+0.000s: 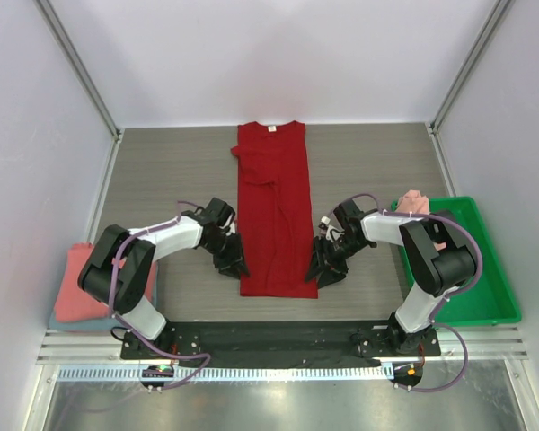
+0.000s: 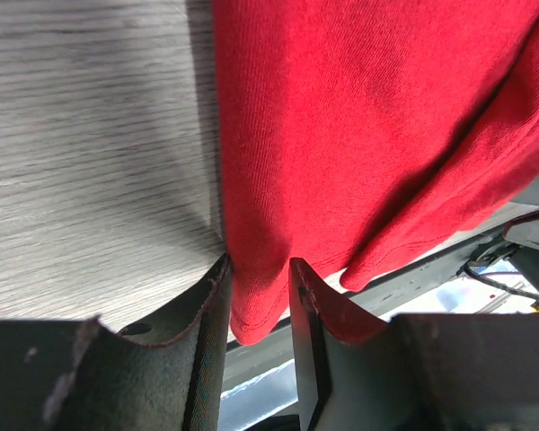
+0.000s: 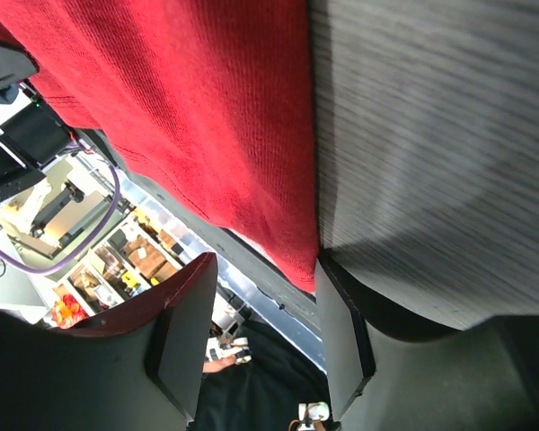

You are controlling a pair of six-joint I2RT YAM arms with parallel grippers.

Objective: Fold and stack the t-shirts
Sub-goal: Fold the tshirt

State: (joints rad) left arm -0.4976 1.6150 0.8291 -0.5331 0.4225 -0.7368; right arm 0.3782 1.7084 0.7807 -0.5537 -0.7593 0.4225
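Red t-shirt [image 1: 272, 211] hem: your left gripper [image 2: 259, 265] narrow astride it, grip unconfirmed; right gripper [image 3: 266, 260] wide. A one-sided pinch would skew your fold.

— How are your two arms set?
— Your left arm [image 1: 162, 235] leans forward and inward, and your right arm [image 1: 404, 229] mirrors it. Both wrists tip down, so the end effectors face each other, well apart.
— And your left end effector [image 2: 259, 265]?
— Its fingers [image 2: 207, 314] stand narrowly parted. A corner of the deep red t-shirt [image 2: 341, 135] fills the gap and touches both. You cannot tell whether they pinch it.
— Your right end effector [image 3: 265, 260]?
— Its fingers stand wide apart with nothing clamped. The cloth's edge lies just beside one finger.
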